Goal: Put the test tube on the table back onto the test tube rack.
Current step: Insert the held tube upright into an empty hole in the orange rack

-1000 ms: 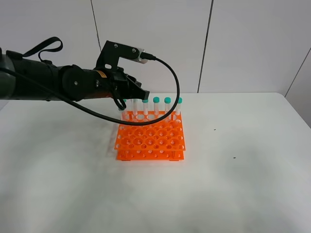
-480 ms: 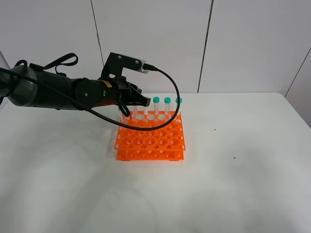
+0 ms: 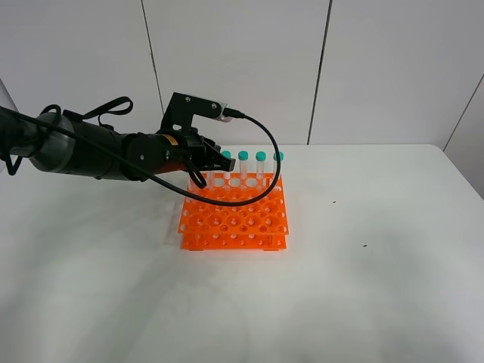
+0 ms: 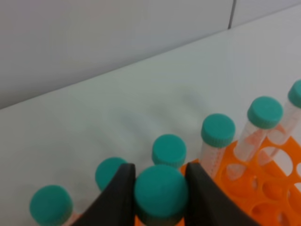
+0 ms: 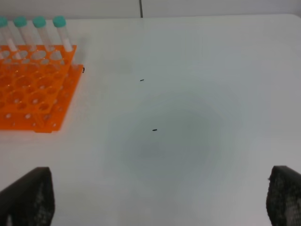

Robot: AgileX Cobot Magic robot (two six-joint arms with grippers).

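Note:
The orange test tube rack (image 3: 234, 219) stands mid-table on the white table (image 3: 363, 287). Its back row holds several teal-capped tubes (image 3: 260, 156). My left gripper (image 3: 197, 178) hangs over the rack's back left corner. In the left wrist view it (image 4: 161, 195) is shut on the teal cap of the test tube (image 4: 161, 188), held upright next to the row's other caps (image 4: 217, 130). The tube's body is hidden. My right gripper (image 5: 155, 193) is open and empty over bare table, to the right of the rack (image 5: 33, 89). It does not show in the exterior view.
The white panelled wall (image 3: 325, 68) rises behind the table's back edge. The left arm's black cable (image 3: 268, 125) loops over the rack's back row. Two small dark specks (image 3: 333, 202) lie on the table to the right of the rack.
My left gripper has come down and drawn back a little toward the rack's back left corner with the tube. The right arm has not visibly moved.

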